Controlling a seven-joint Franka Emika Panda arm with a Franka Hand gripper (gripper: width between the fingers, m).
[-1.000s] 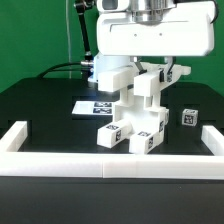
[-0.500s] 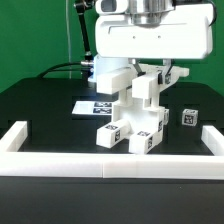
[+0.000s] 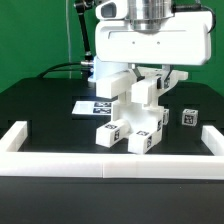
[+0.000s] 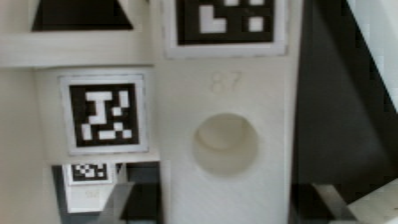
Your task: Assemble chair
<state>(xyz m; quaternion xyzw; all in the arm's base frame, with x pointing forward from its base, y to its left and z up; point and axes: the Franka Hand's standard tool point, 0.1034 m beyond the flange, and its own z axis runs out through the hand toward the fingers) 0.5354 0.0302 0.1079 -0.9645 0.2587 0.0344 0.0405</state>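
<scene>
**Gripper clamped on chair upright**

Exterior view, left to right: thin flat white marker board (image 3: 86,105). Chunky white plastic chair (image 3: 133,120) mid-table, bearing black-and-white square tags (image 4: 107,110). Small white tagged cube (image 3: 187,117). Two-finger gripper (image 4: 228,200) clenched on the chair's upright post. Faint embossed mark on post, unreadable.

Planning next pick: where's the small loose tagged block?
On the black table at the exterior view's right, the small tagged block stands apart from the chair, near the border wall's right side.
</scene>
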